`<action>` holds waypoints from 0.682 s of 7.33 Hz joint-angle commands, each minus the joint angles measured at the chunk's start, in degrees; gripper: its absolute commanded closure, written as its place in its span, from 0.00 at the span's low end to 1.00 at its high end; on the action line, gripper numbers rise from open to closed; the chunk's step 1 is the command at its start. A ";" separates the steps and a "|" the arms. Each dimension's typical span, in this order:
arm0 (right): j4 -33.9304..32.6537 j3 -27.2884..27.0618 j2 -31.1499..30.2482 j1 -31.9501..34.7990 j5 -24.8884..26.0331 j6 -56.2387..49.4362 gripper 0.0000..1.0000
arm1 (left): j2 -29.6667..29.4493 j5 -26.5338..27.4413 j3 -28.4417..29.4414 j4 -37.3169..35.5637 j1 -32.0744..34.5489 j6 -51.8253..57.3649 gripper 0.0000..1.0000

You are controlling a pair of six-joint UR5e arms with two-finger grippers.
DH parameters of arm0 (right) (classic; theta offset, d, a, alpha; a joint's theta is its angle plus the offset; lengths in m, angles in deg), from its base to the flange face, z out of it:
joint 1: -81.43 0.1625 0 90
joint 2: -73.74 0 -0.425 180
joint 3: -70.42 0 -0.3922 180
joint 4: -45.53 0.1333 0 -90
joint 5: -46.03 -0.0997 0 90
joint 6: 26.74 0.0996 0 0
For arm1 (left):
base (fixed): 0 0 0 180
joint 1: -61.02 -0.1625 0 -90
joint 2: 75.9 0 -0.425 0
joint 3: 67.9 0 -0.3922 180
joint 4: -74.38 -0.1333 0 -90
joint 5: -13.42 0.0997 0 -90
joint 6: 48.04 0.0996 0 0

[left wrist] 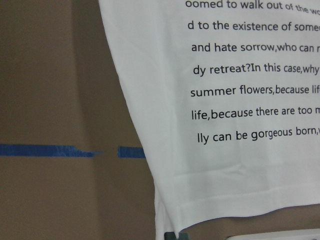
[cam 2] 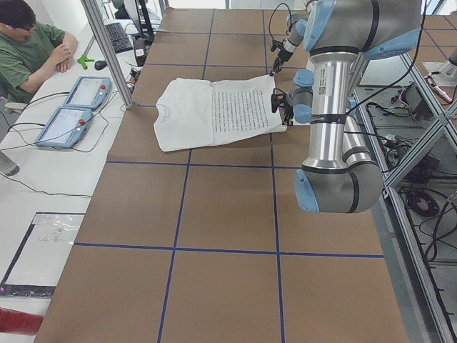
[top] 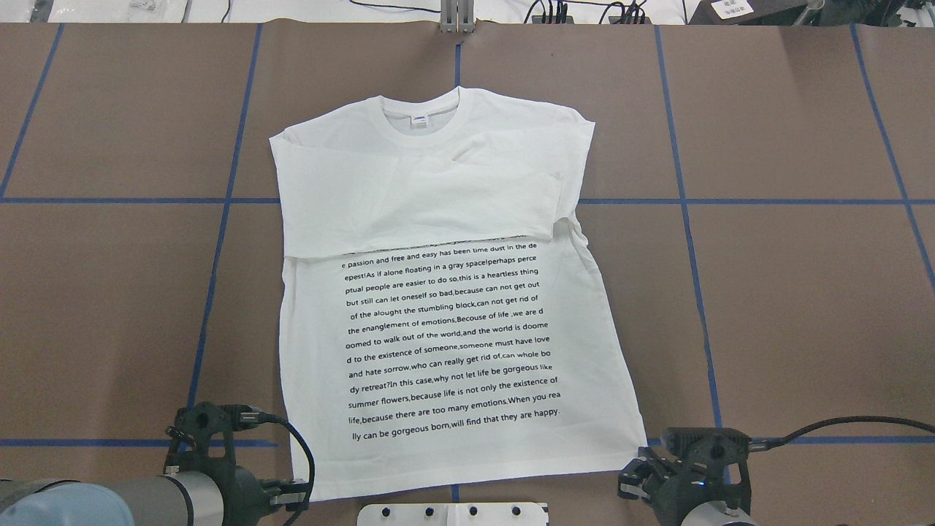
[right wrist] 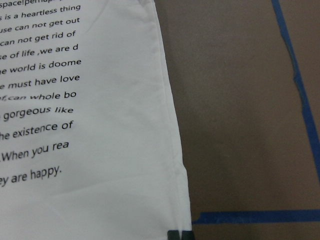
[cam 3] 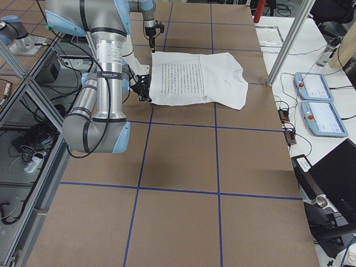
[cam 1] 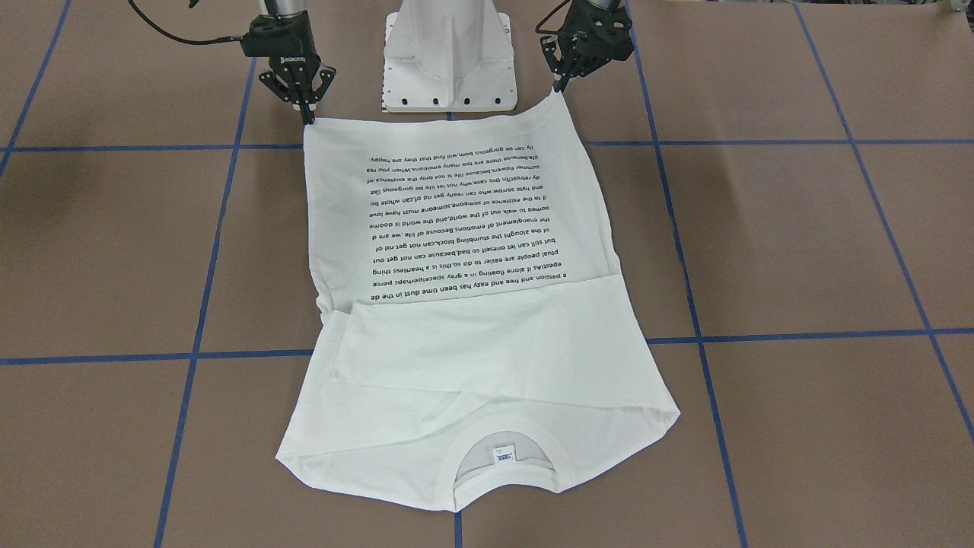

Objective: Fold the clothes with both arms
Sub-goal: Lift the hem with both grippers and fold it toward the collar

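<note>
I see the white shirt [top: 438,321] lying flat on the brown table [top: 803,292], printed side up. Its collar [top: 420,109] is on the far side from the robot, and a small label [top: 418,121] shows inside it. The bottom hem is close to the robot, just beside the white pedestal base [cam 1: 450,68]. A folded layer of cloth [top: 409,197] lies across the chest and hides the top edge of the black text lines [top: 449,343]. The shirt sits a bit crooked, so the hem corner on the robot's left is nearer to the base than the other corner. The left end effector [cam 1: 560,85] is down at that corner. Its fingers are pressed together and pinch the cloth, which rises a little at the tip. The right end effector [cam 1: 307,114] is at the other hem corner, also pinching the cloth with its fingers together. In each wrist view I can see only a tiny dark bit of finger at the very corner of the hem. Blue tape lines [top: 803,201] cross the table and run under the shirt. The rest of the shirt lies smooth, with a few soft wrinkles near the shoulders.
</note>
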 commanded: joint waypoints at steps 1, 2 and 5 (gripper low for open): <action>-18.86 -18.74 -0.78 0.00 -5.56 0.06 1.00 | -0.59 -5.13 -14.50 -14.11 1.93 0.20 1.00; -26.16 -24.48 1.31 1.05 -8.63 -0.03 1.00 | -1.46 -6.97 -23.46 -24.38 2.11 0.20 1.00; -32.45 -22.01 15.67 15.67 -17.07 -9.99 1.00 | -12.07 -11.65 -19.36 -30.19 12.70 8.49 1.00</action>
